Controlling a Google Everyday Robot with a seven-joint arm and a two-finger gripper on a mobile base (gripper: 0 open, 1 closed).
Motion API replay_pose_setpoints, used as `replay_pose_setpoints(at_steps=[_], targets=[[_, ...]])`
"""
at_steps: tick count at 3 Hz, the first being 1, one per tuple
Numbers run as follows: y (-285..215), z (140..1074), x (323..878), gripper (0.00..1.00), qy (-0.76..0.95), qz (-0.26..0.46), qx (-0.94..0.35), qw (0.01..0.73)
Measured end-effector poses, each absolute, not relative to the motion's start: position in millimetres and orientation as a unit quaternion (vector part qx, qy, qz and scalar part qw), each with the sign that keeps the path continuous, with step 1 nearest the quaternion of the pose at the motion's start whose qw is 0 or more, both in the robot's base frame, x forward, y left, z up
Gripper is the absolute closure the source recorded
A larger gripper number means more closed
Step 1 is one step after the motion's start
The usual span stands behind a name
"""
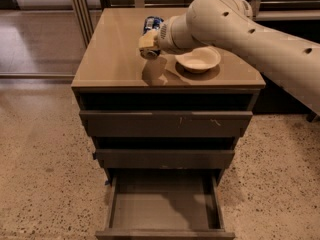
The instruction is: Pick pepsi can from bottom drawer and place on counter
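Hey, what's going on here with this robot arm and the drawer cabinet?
A robot arm reaches in from the right over the counter, its gripper right at the pepsi can near the back of the top. I cannot tell whether the can is set down yet. A cream bowl sits on the counter beside the arm. The bottom drawer stands pulled open with nothing in it.

No writing can be made out from where I stand; the pepsi can (pixel 153 22), at the far part of the bench (pixel 111 59), shows blue with pale patches, but no letters or logo come clear; the hand (pixel 148 43) holds that can, over the bench top, with the plain cream bowl (pixel 199 60) to one side.
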State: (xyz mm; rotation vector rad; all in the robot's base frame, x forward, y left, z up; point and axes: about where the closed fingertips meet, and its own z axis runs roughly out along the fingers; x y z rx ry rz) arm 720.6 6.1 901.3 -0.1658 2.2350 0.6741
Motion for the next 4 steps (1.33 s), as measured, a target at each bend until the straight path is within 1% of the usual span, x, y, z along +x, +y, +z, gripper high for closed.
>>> replay_pose_setpoints(at_steps=[1,2,4], targets=[[7.1,882.8,745.0,1.0,0.889,0.268,-0.056,0.367],[6.9,882.9,747.4,0.81,0.889,0.269,-0.055,0.366],[6.9,882.8,747.4,0.35,0.889,0.269,-0.055,0.366]])
